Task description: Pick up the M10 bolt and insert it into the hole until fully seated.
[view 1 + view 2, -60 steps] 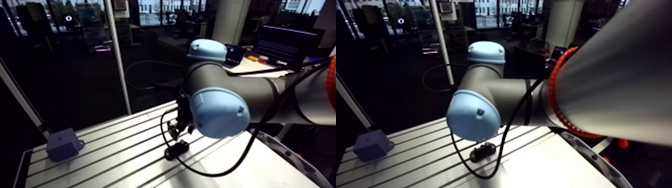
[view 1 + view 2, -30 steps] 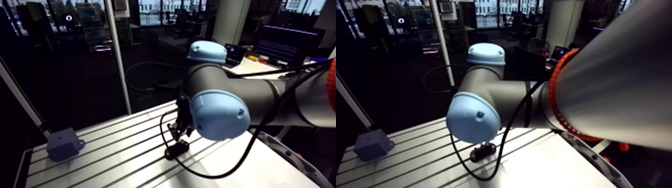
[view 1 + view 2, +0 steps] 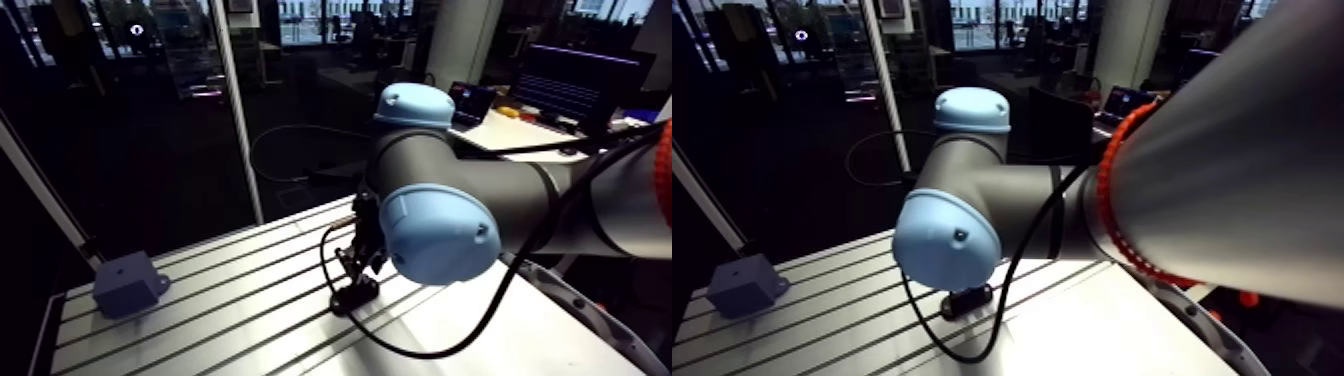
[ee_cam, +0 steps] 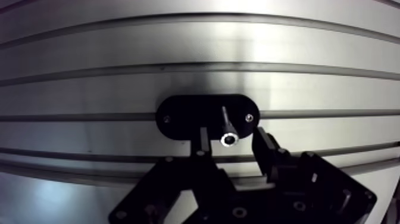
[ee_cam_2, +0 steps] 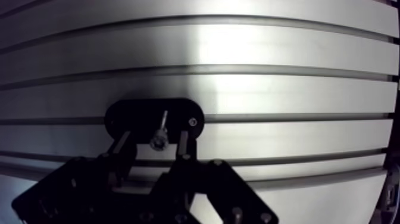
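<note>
Only the arm view takes in the small grey box-shaped block [image 3: 128, 283]. It sits near the far corner of the slotted aluminium desk [image 3: 230, 310], well apart from the black oval plate [image 3: 355, 297] that lies under the wrist. In that view the jaws hang just above the plate, and we cannot make out the bolt there.

The wrist view gives us the close detail. The plate lies flat across one slot of the desk, with a small screw near each end. A slim shiny metal bolt [image 4: 226, 125] stands up from the right part of the plate, between the two screws. Its round socket head faces the camera as a bright ring, and its thin shank runs down to the plate. The jaws are spread, one on either side of the bolt, each with a gap to it.
</note>
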`<state>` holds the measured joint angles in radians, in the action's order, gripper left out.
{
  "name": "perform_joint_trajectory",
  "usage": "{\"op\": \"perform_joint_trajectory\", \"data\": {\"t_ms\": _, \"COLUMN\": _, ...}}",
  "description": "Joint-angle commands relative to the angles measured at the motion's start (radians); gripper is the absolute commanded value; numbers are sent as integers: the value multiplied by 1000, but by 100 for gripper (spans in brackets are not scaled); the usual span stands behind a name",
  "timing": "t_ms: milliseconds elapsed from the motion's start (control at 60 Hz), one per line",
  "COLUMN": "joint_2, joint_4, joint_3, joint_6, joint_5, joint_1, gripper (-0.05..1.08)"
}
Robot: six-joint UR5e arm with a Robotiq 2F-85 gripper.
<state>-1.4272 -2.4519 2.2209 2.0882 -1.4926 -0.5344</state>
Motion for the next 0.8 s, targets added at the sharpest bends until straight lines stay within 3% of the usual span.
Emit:
{"op": "perform_joint_trajectory", "data": {"t_ms": 17, "joint_2": 3, "joint_4": -2, "joint_3": 0, "joint_6": 0, "joint_5": -1, "joint_1": 0, "gripper": 52}}
{"op": "perform_joint_trajectory", "data": {"t_ms": 800, "joint_2": 18, "joint_4": -3, "joint_3": 0, "joint_6": -9, "joint_5": -1, "joint_1": 0, "gripper": 57}}
